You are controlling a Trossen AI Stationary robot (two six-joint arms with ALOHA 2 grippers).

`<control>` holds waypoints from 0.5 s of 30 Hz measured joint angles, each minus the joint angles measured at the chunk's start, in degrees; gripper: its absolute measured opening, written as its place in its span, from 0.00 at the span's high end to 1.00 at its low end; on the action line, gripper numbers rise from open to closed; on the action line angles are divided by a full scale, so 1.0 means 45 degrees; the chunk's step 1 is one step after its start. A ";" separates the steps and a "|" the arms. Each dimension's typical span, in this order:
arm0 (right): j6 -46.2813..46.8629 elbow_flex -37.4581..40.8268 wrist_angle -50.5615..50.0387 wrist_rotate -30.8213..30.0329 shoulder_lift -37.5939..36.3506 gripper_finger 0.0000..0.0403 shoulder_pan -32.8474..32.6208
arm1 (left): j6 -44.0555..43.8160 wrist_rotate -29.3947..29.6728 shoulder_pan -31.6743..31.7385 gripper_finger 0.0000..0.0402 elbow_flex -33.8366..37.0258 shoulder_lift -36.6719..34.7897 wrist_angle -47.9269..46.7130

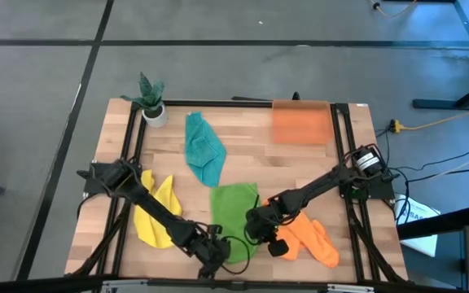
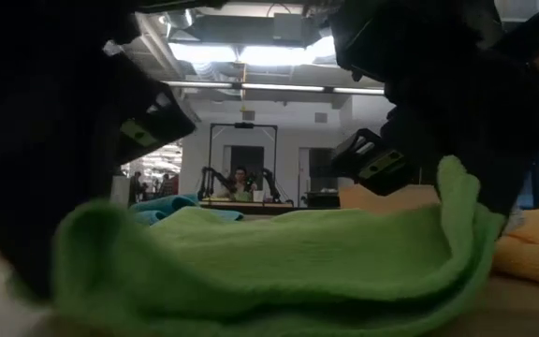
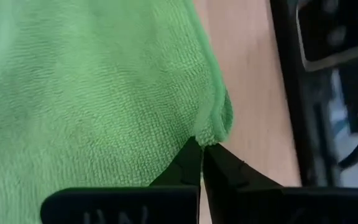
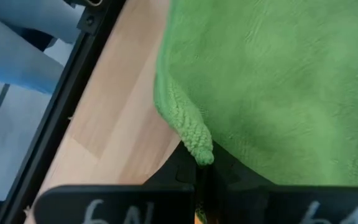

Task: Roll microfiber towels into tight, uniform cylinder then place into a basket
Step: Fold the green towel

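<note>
The green towel (image 1: 233, 213) lies at about 6 o'clock on the pale wooden plank surface (image 1: 243, 155), near the front edge. It is a soft cloth with a fine looped pile, and its hemmed edges are thick and rounded. In the low view it makes a shallow hollow, with both near corners raised.

The left end effector (image 3: 201, 149) is closed, and its two dark pointed fingers pinch one corner of the green towel, where the hem bunches into a small knob. The right end effector (image 4: 199, 167) is closed as well, and it grips the other near corner, a nubbly folded tip that sticks out above its fingers.

The yellow towel (image 1: 155, 213) lies crumpled at 8 o'clock, partly under the left arm. The teal towel (image 1: 203, 149) is a long wrinkled shape near the centre, toward 11 o'clock. The orange towel (image 1: 309, 236) lies rumpled at 4 o'clock, just beside the right arm. The basket (image 1: 300, 123), a flat rectangular translucent orange tray, sits at 1 o'clock by the far edge. A small spiky plant in a white pot (image 1: 152, 104) stands at the 10 o'clock corner.
</note>
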State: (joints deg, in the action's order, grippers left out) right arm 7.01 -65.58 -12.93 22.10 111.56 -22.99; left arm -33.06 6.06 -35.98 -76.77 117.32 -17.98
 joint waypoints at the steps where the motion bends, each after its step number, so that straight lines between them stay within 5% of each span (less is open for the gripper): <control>1: 0.0009 0.0000 0.0000 0.0053 -0.0002 0.99 0.0068 | -0.0541 -0.0019 0.0038 1.00 0.0000 -0.0065 0.0038; 9: 0.0086 -0.0001 -0.0928 0.1526 -0.0054 0.99 0.0735 | -0.5870 -0.0246 0.0010 1.00 -0.0019 -0.0113 0.0278; 15: -0.0273 -0.0015 -0.1276 0.2243 -0.0563 0.99 0.1041 | -0.7655 -0.0077 -0.0377 1.00 -0.0054 -0.0229 0.1200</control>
State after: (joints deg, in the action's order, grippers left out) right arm 5.78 -65.65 -18.67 32.19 109.03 -18.31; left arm -67.50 5.71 -37.67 -77.02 116.29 -12.58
